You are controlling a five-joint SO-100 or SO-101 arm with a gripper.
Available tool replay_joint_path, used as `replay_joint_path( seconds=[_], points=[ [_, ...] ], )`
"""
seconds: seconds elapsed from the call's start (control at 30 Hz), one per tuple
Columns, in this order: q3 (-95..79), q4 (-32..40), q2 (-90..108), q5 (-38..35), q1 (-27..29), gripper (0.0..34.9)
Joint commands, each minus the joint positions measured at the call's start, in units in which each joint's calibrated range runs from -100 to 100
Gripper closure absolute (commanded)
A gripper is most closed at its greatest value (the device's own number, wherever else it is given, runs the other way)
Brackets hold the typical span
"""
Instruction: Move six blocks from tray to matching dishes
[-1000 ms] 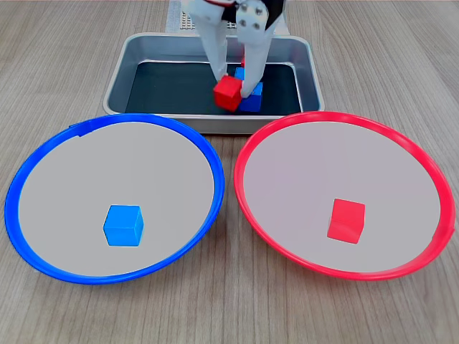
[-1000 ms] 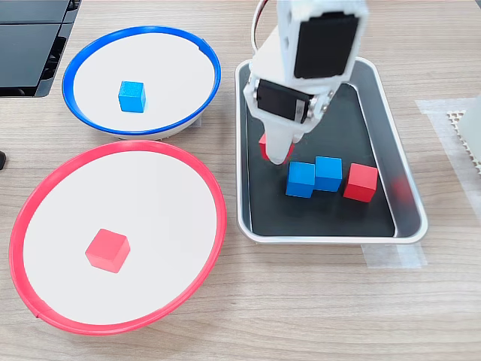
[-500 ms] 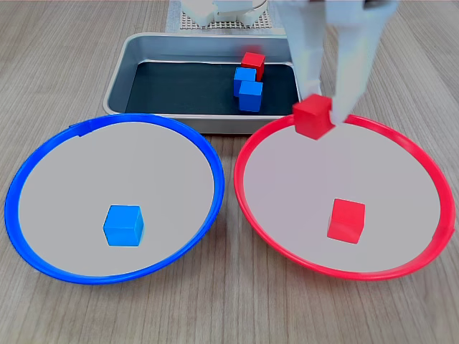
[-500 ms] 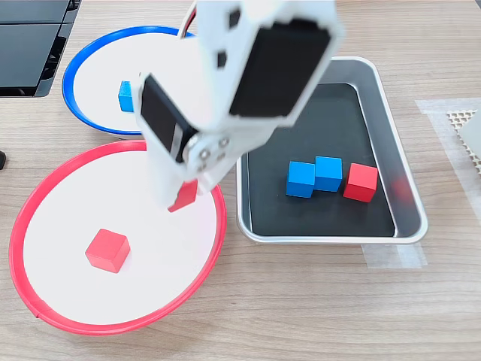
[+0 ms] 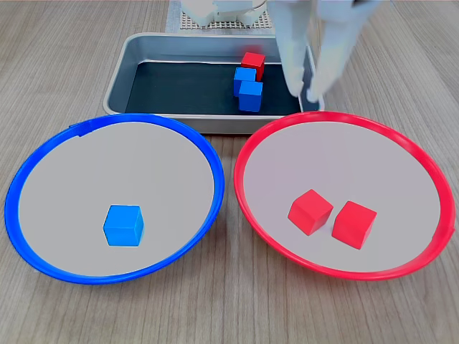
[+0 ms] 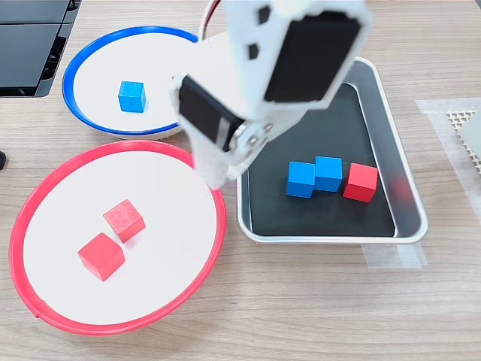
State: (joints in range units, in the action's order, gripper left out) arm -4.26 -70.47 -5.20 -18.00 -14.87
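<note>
Blocks remain in the tray [image 5: 136, 50]: two blue blocks [image 5: 249, 96] and one red block [image 5: 252, 65]. We judge a red drop just finished, since two red cubes [image 5: 310, 211] lie in the red dish [image 5: 258, 136], one blue cube [image 5: 123, 225] in the blue dish [image 5: 43, 154]. Our gripper [image 5: 304, 90] hangs spread and empty over the dish's far rim. We must reach back into the tray next. Motion blur softens the fingertips.
</note>
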Motion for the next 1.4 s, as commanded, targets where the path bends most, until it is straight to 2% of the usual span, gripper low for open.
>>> replay_joint_path(
  seconds=[0.0, 0.1, 0.2, 0.37, 0.47, 0.53, 1.1, 1.17, 1.2, 1.23, 1.27, 1.3, 1.37],
  points=[
    [-10.5, -6.8, 12.2, -4.8, 4.3, 34.7],
    [-20.7, -8.1, 18.0, -9.2, 8.4, 34.7],
    [-26.5, -7.6, 20.6, -12.7, 10.2, 34.6],
    [-32.5, -3.3, 22.4, -16.2, 10.3, 22.5],
    [-32.6, -1.2, 21.9, -16.7, 8.5, 18.4],
    [-32.8, 0.3, 20.9, -16.9, 7.6, 17.3],
    [-26.2, 4.8, 6.0, -19.0, 7.7, 20.7],
    [-25.6, 5.1, 5.0, -19.1, 7.6, 23.0],
    [-25.6, 5.2, 4.7, -19.1, 7.4, 26.1],
    [-25.5, 5.3, 4.5, -19.2, 7.3, 31.8],
    [-25.1, 5.0, 4.4, -19.2, 7.3, 34.6],
    [-24.3, 3.7, 4.5, -19.2, 7.3, 34.7],
    [-18.8, -4.4, 5.3, -19.2, 8.0, 34.8]
  ],
)
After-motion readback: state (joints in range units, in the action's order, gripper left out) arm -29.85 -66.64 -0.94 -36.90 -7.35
